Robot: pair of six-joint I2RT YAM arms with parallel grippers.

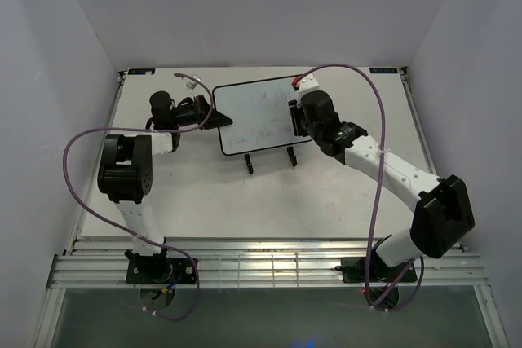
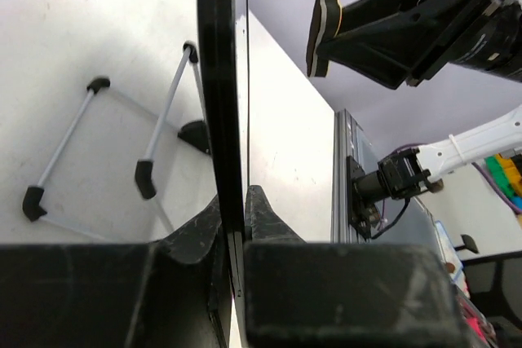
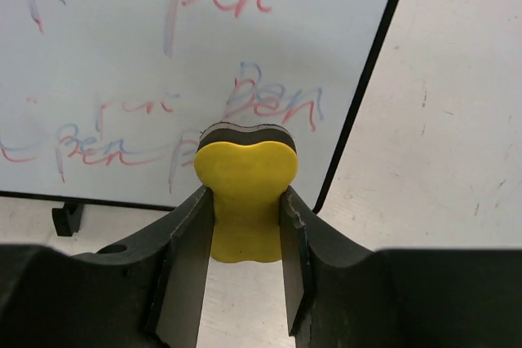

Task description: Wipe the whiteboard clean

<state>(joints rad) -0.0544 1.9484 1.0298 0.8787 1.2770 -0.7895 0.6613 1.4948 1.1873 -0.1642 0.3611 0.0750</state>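
- Whiteboard (image 1: 253, 112), white rectangle, thin black frame: status?
- Upright on white table (image 1: 326, 193); left fingers (image 2: 265, 218) clamped on its edge, right fingers (image 3: 192, 242) pinching yellow foam eraser (image 3: 245, 173) facing red writing (image 3: 269, 103). Wiping step. Next: press, sweep across.

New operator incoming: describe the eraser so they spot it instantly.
Find the whiteboard standing at the far middle of the table. Near its right edge, the right gripper pinches a small block in its fingers: the eraser. It alone is yellow, its dark felt face toward the board.
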